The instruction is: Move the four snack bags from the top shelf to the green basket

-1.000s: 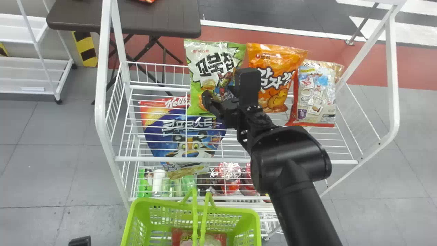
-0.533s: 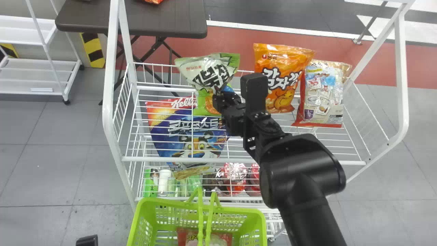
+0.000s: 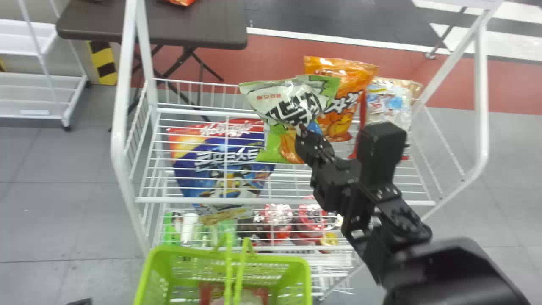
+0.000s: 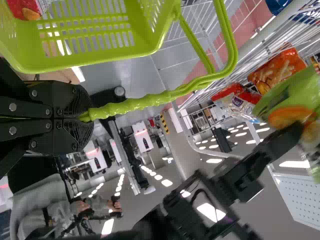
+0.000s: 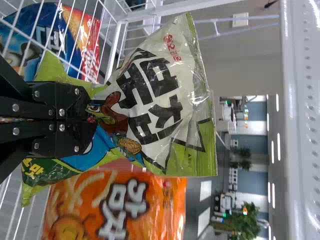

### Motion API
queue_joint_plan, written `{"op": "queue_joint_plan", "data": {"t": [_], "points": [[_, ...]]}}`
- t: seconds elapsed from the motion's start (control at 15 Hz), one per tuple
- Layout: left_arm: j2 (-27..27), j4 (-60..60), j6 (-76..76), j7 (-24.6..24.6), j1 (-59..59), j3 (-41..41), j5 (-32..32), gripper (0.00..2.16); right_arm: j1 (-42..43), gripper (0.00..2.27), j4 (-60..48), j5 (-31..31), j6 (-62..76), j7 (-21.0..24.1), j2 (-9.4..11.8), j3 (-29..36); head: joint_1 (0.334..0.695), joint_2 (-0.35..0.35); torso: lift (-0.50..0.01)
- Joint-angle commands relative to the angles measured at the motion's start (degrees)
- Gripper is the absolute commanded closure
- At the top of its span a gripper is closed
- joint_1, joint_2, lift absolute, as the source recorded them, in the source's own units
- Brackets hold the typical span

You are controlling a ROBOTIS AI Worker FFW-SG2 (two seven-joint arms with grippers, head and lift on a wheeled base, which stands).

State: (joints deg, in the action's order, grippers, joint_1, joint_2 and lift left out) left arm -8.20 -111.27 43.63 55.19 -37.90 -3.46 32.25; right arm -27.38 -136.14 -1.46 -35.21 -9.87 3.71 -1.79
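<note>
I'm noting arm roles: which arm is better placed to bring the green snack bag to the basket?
The right, I'd judge: the right gripper is closed on the green snack bag, while the left gripper holds the basket handle.

Five large bags (image 3: 281,99), one basket (image 3: 157,254)

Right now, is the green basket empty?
Not empty: the head view looks down into the green basket and shows a red bag inside.

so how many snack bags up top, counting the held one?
3: green bag clamped in the right jaws, orange bag behind it, beige bag right of that. Others may be hidden.
</note>
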Motion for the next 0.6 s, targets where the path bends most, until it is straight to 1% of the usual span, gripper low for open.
{"op": "queue_joint_plan", "data": {"t": [0.0,0.07,0.13,0.2,0.27,0.4,0.47,0.53], "points": [[0.2,-0.4,-0.1,-0.1,-0.2,0.2,-0.3,1.78,-9.5,2.19,-6.5,0.7,-0.8,-1.6,0.0,3.8,0.695,-0.301,0.0],[0.5,-0.7,-0.1,-0.2,-0.2,0.3,-0.4,1.78,-13.3,2.19,-7.7,1.7,-0.8,-2.9,-0.8,6.1,0.695,-0.33,0.0],[0.6,-0.8,-0.1,-0.2,-0.2,0.4,-0.5,1.78,-15.6,2.19,-8.0,1.8,-0.6,-3.2,-0.9,7.5,0.695,-0.35,0.0],[0.7,-0.8,-0.1,-0.2,-0.2,0.4,-0.5,1.78,-17.4,2.19,-7.7,2.0,-1.1,-4.1,-1.0,8.9,0.695,-0.35,0.0],[0.9,-0.8,-0.3,-0.3,-0.3,0.5,-0.6,1.78,-18.9,2.19,-6.9,4.4,-2.5,-5.9,-1.5,10.9,0.695,-0.35,0.0],[1.4,-0.6,-2.5,-0.3,-1.1,0.6,-0.6,1.78,-18.9,2.19,-4.4,11.2,-10.5,-10.2,-1.7,15.2,0.695,-0.35,0.0],[1.7,-0.5,-4.3,-0.4,-1.7,0.6,-0.6,1.78,-18.8,2.19,-2.7,12.5,-13.6,-11.5,-1.7,15.6,0.695,-0.35,0.0],[2.1,-0.4,-4.5,-0.5,-1.7,0.6,-0.7,1.78,-18.7,2.19,-1.3,12.5,-15.4,-11.8,-1.7,15.1,0.695,-0.35,0.0]]}}
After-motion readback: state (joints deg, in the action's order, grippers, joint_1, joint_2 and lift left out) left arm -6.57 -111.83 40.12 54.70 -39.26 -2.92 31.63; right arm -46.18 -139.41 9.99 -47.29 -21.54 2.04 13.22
